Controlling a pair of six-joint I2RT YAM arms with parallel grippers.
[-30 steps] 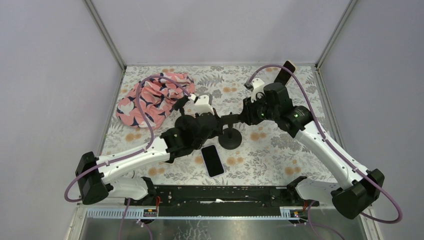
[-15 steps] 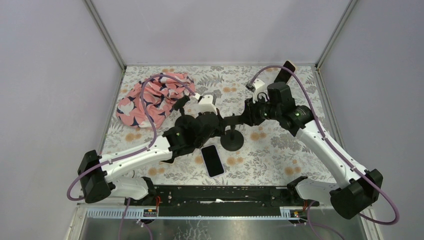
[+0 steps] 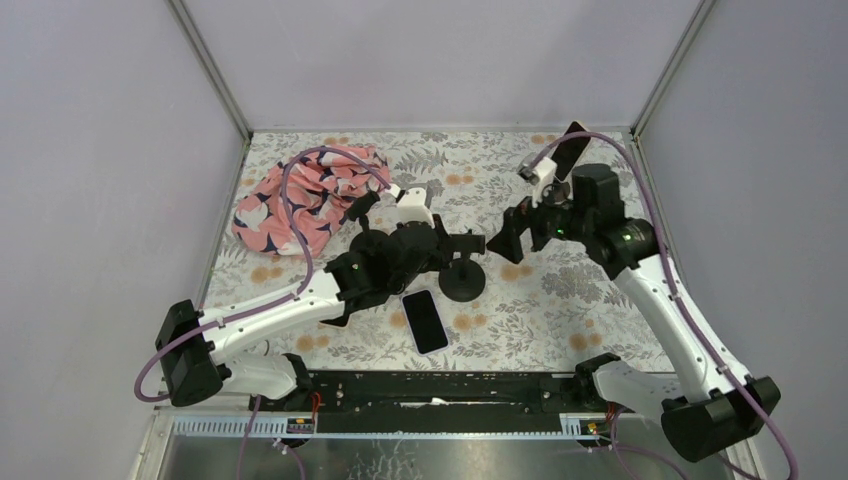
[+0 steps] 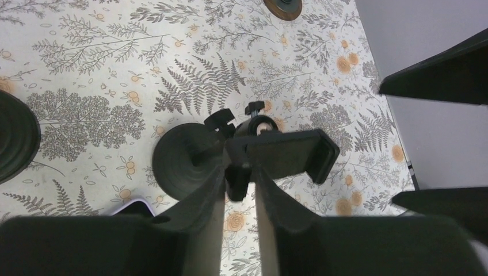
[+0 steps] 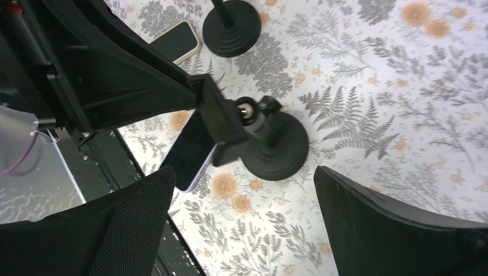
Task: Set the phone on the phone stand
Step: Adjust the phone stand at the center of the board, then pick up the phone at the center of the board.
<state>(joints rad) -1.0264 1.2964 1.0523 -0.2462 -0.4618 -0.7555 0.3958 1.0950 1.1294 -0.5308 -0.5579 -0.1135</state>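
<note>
phone [image 3: 425, 321] lies flat on the table [image 3: 560, 300], just beside the stand [image 3: 463, 283] base at its 7 o'clock. left gripper [image 4: 239, 172] straddles the cradle [image 4: 288, 152] edge, jaws narrow; whether they pinch it i cannot tell. right gripper [image 5: 243, 172], at the stand's 3 o'clock, gapes wide, empty.

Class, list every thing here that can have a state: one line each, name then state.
stand: upright, cradle empty.
phone: lying flat beside the stand's base, not mounted.
left tool: fingers either side of the cradle's edge, grip unclear.
right tool: wide open, empty.
cloth: crumpled in a heap.
</note>
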